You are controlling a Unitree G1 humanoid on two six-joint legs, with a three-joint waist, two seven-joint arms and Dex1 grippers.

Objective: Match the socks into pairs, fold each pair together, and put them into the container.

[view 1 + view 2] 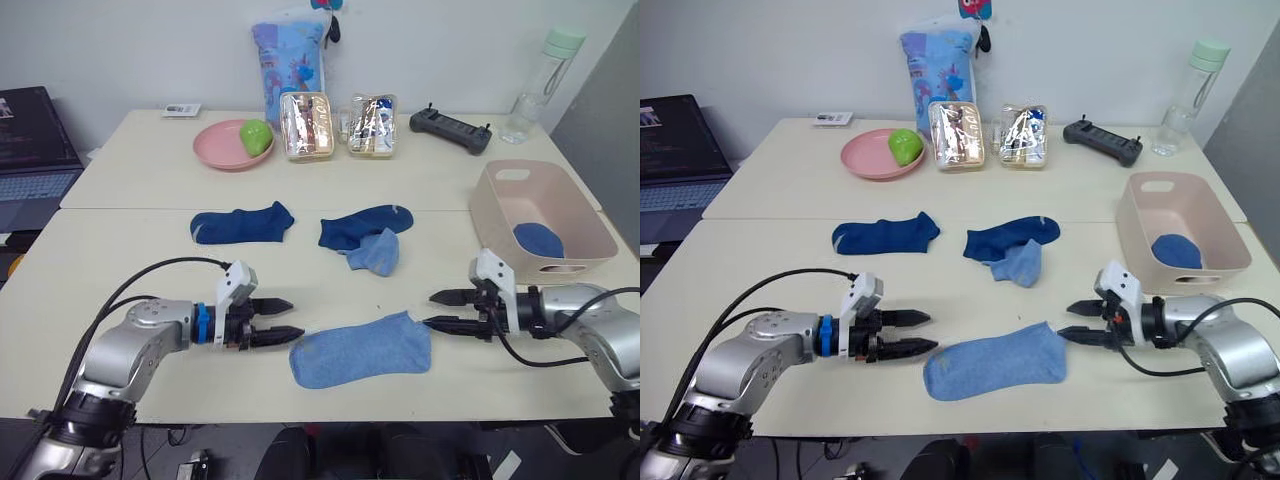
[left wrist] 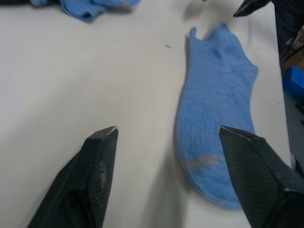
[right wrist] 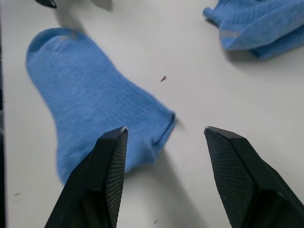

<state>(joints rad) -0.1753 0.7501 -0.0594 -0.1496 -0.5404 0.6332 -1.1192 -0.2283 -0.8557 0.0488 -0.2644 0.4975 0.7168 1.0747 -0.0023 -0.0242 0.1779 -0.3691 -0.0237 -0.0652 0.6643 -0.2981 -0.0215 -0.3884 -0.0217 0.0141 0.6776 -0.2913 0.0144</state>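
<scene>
A light blue sock (image 1: 361,351) lies flat near the table's front edge, between my two grippers. My left gripper (image 1: 285,322) stands open just left of its toe end, and my right gripper (image 1: 437,310) stands open just right of its cuff; neither touches it. Farther back lie a dark navy sock (image 1: 241,223) and another navy sock (image 1: 362,226) with a light blue sock (image 1: 377,252) resting on its front edge. The pale pink container (image 1: 541,222) stands at the right with a dark blue sock bundle inside.
At the table's back stand a round pink plate (image 1: 226,147) with a green fruit (image 1: 256,136), two clear snack boxes (image 1: 306,125), a blue bag (image 1: 288,58), a black controller (image 1: 450,129) and a water bottle (image 1: 539,83). A laptop (image 1: 32,150) sits far left.
</scene>
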